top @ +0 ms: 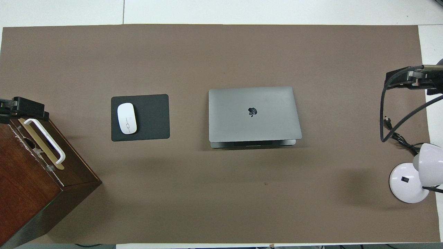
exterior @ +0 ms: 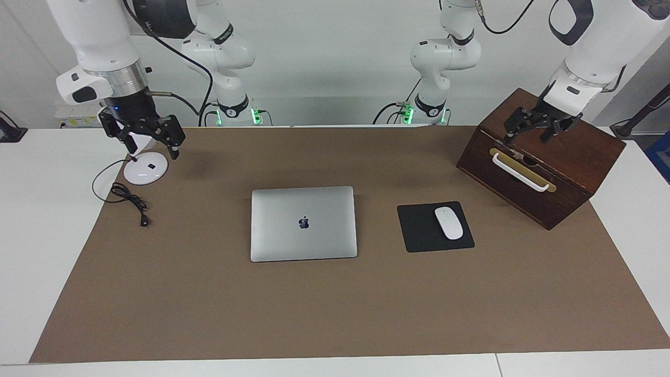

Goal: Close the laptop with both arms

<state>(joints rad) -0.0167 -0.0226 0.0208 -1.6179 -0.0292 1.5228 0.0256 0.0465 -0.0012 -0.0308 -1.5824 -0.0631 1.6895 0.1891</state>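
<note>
The silver-grey laptop [exterior: 303, 223] lies mid-mat with its lid down and the apple logo facing up. In the overhead view a thin strip of the laptop [top: 254, 114] base shows under the lid's edge nearer the robots. My left gripper [exterior: 526, 137] hangs open over the top edge of the wooden box, far from the laptop. In the overhead view only the tip of the left gripper [top: 22, 108] shows. My right gripper [exterior: 153, 151] hangs open high over the mat's edge, holding nothing; the right gripper [top: 403, 77] shows at the overhead view's edge.
A dark wooden box [exterior: 555, 167] with a white handle stands at the left arm's end. A white mouse [exterior: 448, 222] rests on a black mouse pad [exterior: 416, 230] beside the laptop. A white desk lamp [exterior: 145, 170] and its black cable [exterior: 128, 198] sit at the right arm's end.
</note>
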